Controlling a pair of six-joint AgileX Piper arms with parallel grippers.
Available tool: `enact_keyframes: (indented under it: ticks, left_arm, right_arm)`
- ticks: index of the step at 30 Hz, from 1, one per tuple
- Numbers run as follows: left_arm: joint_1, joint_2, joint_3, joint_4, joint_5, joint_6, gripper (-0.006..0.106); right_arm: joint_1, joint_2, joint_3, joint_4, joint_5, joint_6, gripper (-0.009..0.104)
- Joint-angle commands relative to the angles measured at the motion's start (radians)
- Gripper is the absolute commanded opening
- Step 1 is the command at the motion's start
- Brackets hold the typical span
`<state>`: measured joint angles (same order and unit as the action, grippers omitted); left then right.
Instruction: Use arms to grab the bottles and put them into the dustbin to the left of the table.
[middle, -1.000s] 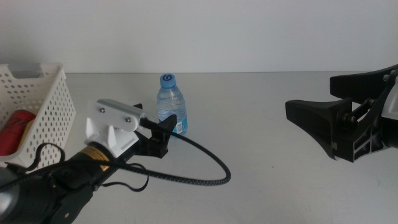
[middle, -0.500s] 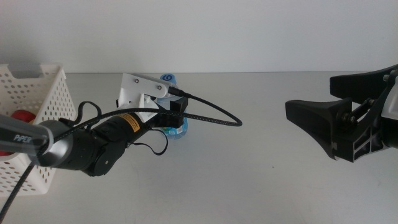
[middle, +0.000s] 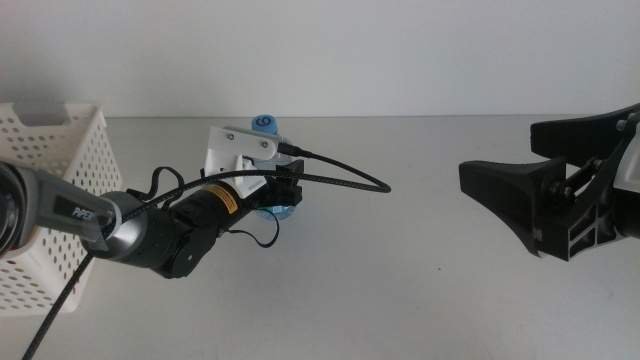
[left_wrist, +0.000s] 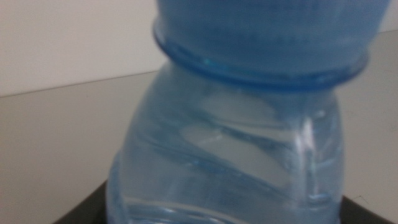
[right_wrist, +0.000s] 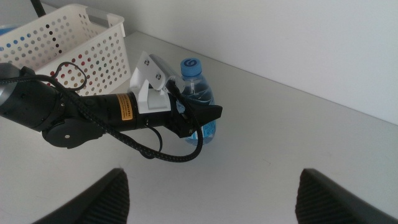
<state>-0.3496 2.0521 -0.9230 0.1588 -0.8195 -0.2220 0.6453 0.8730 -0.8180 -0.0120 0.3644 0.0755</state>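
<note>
Pincer on the left arm (middle: 285, 193) sits at the water bottle (middle: 268, 125), one dark finger either side of the body, bottle between them; left wrist view is filled with the bottle (left_wrist: 242, 143), blue cap ring up close, dark jaw edges just showing low at both sides. Cannot tell if it is clamped tight or only around it. Bottle stands upright on the bench (middle: 400, 260), toward the far edge, near the back wall (middle: 400, 50). Black cable (middle: 340, 180) loops from the wrist camera mount out over the bench beside the bottle.

Right pincer (right_wrist: 211, 193) waits at the right side, jaws spread wide, nothing between them, well apart from the bottle.

White dustbin (middle: 60, 170) with round holes stands at the left bench edge, beside the left arm; contents not clear from here. In the right wrist view the dustbin (right_wrist: 68, 37) is just behind the left arm.

Bench is light grey, matte, bare between the bottle and the right pincer. Wall behind is plain pale.
</note>
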Motion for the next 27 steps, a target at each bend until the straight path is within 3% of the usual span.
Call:
enact_keyframes:
  ticks: [1,4,9,14,20,23,27]
  left_arm:
    - [0.002,-0.059,-0.026,0.002,-0.067,-0.020,0.050]
    - [0.001,-0.094,-0.026,0.016,-0.051,-0.022,0.025]
    - [0.003,-0.218,-0.027,0.008,0.146,-0.019,-0.001]
    - [0.003,-0.377,-0.035,0.046,0.359,-0.024,-0.002]
    - [0.004,-0.536,-0.186,0.135,0.808,-0.026,-0.002]
    - [0.060,-0.553,-0.314,0.055,1.124,0.013,-0.002]
    - [0.190,-0.545,-0.480,-0.110,1.421,0.280,-0.002]
  right_arm:
    - [0.003,-0.009,-0.025,-0.012,-0.064,-0.012,0.075]
    - [0.003,-0.009,-0.025,-0.012,-0.064,-0.012,0.075]
    - [0.003,-0.009,-0.025,-0.012,-0.064,-0.012,0.075]
    - [0.003,-0.009,-0.025,-0.012,-0.064,-0.012,0.075]
    - [0.003,-0.009,-0.025,-0.012,-0.064,-0.012,0.075]
    - [0.003,-0.009,-0.025,-0.012,-0.064,-0.012,0.075]
    - [0.003,-0.009,-0.025,-0.012,-0.064,-0.012,0.075]
